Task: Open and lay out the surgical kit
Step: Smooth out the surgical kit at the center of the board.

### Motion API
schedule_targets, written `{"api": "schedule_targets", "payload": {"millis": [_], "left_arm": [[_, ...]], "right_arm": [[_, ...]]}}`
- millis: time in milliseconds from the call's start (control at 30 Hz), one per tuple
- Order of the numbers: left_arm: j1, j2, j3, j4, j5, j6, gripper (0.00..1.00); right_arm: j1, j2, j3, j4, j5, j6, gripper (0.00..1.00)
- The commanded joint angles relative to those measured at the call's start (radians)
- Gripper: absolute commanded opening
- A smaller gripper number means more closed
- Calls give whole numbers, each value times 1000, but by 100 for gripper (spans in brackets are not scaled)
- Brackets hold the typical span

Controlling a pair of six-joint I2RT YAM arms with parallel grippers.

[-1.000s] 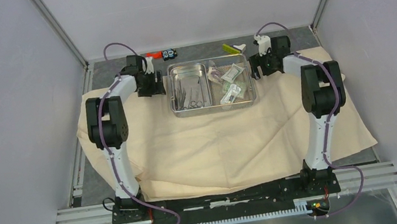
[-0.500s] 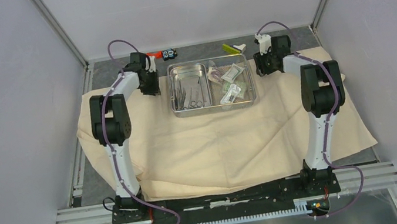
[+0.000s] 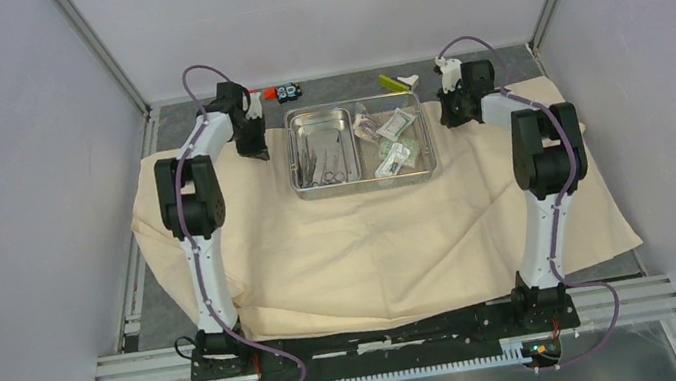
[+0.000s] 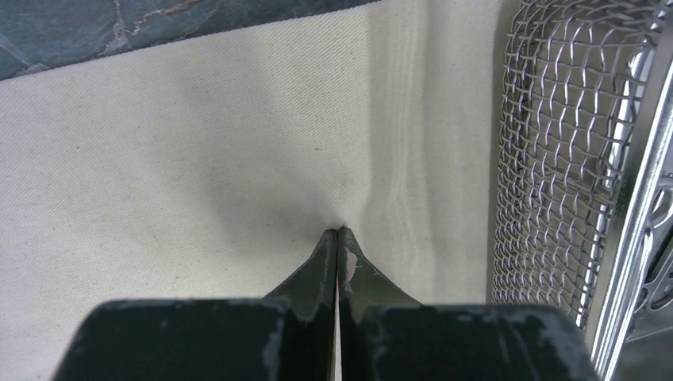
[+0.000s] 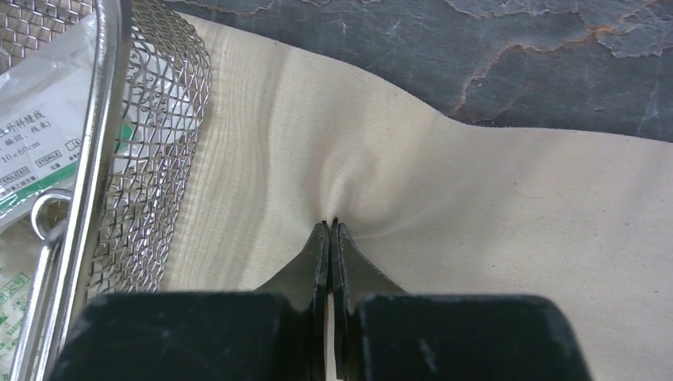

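Beige cloth point(image 3: 373, 246) lies spread on the bench point(image 3: 339, 87), steel tray point(image 3: 364, 187) at its far middle. The left claw point(image 4: 337, 236) and right claw point(image 5: 330, 225) each pinch a pucker of cloth beside the tray. Soft, limp fabric; pinched folds should hold.

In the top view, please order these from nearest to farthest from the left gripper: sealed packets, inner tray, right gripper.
1. Inner tray, just right of the left gripper.
2. Sealed packets, in the outer tray's right half.
3. Right gripper, past the outer tray's right end.
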Motion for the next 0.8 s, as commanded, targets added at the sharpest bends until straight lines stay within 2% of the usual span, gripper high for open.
{"api": "schedule_targets", "payload": {"millis": [0,300,767], "left_arm": [[-6,87,54,-38,61,-24,2],[33,190,207,-91,120,-110,2],[105,306,419,-161,108,-158,2]], "right_arm": [[13,37,53,-18,-11,29,0],[15,93,146,-43,43,16,0],[15,182,257,-65,61,41,0]]}}
